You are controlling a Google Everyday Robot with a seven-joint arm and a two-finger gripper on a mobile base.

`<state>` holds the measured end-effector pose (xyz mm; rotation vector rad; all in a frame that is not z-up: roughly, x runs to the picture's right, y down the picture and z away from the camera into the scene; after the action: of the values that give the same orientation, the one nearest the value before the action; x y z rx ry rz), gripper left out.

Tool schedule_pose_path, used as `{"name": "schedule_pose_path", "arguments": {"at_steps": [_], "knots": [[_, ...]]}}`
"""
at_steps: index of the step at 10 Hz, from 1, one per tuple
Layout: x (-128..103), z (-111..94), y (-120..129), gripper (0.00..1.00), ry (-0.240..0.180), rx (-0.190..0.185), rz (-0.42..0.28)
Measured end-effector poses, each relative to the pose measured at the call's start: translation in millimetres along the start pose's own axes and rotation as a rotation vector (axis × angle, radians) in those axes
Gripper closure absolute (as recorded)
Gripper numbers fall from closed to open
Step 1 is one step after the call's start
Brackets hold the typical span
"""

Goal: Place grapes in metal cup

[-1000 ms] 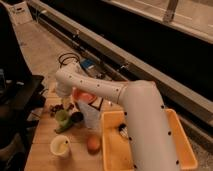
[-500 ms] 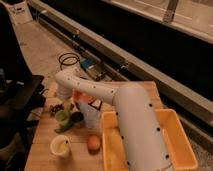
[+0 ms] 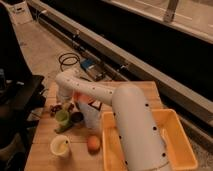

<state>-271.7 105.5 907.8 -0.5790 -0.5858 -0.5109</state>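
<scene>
The grapes (image 3: 54, 107), a small dark red bunch, lie on the wooden table (image 3: 45, 137) at its left, just behind the pale green cup (image 3: 62, 117). The metal cup (image 3: 77, 117), short with a dark inside, stands right of the green cup. My white arm reaches from the lower right across the table and bends down at the far left. The gripper (image 3: 64, 102) hangs at its end just above the grapes and the green cup, and up-left of the metal cup. The arm hides most of it.
A white cup (image 3: 60, 145) stands near the table's front left, with an orange fruit (image 3: 93, 143) to its right. A large yellow tray (image 3: 175, 145) fills the right side. A white container (image 3: 91, 117) stands beside the metal cup. Cables and a blue box (image 3: 90, 67) lie on the floor behind.
The thick arm link has swung a little left and nearer the camera. The wrist end has stayed over the cups and grapes. The objects on the table have not moved.
</scene>
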Motion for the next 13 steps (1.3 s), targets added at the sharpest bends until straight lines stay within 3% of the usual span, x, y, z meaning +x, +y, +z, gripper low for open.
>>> {"name": "schedule_pose_path", "arguments": {"at_steps": [4, 6, 8, 10, 13], "knots": [[-1, -6, -3, 0.98, -0.008, 0.028, 0.007], [2, -22, -8, 1.0, -0.043, 0.104, 0.023], [-4, -51, -22, 1.0, -0.067, 0.183, 0.008], [-1, -86, -35, 1.0, -0.076, 0.263, -0.001], [5, -138, -33, 1.0, -0.066, 0.347, -0.022]]}}
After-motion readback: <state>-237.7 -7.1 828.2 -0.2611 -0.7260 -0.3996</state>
